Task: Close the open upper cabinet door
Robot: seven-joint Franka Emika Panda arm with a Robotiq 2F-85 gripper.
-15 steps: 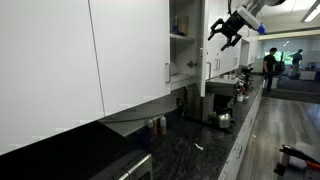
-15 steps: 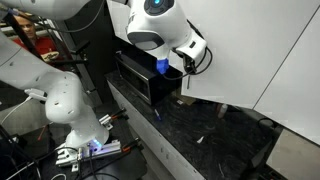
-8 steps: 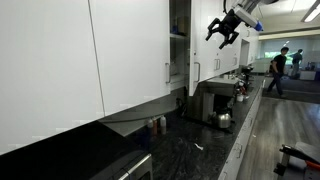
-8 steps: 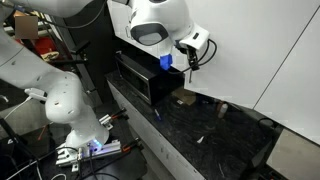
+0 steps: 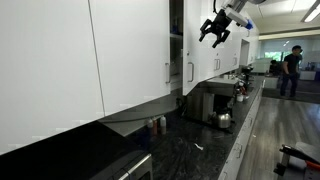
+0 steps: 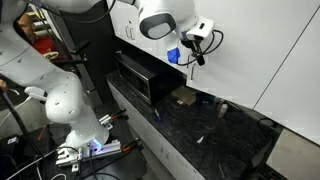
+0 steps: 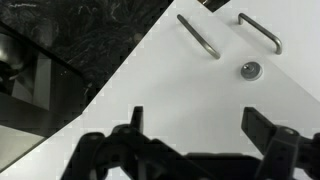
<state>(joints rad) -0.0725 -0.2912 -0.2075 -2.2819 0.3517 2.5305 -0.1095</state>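
Observation:
The upper cabinet door (image 5: 197,52) is a glossy white panel with a slim silver bar handle (image 5: 192,72) low on it. It stands slightly ajar, with a narrow dark gap (image 5: 176,40) showing shelves beside it. My gripper (image 5: 216,27) is open and empty, high up against the door's outer face. In the wrist view the open fingers (image 7: 200,125) face the white door panel (image 7: 190,90) closely; two silver handles (image 7: 200,35) and a round lock (image 7: 250,70) lie beyond. In an exterior view the gripper (image 6: 195,48) is at the white door (image 6: 260,50).
Matching white wall cabinets (image 5: 60,50) run along the wall over a black countertop (image 5: 195,145). A coffee machine (image 5: 218,98), a kettle (image 5: 223,120) and small bottles (image 5: 155,125) stand on it. A black appliance (image 6: 145,78) sits on the counter. A person (image 5: 292,65) stands far off.
My gripper has moved towards the cabinet and the door has swung with it, so the open gap is much narrower. The person in the background has walked right.

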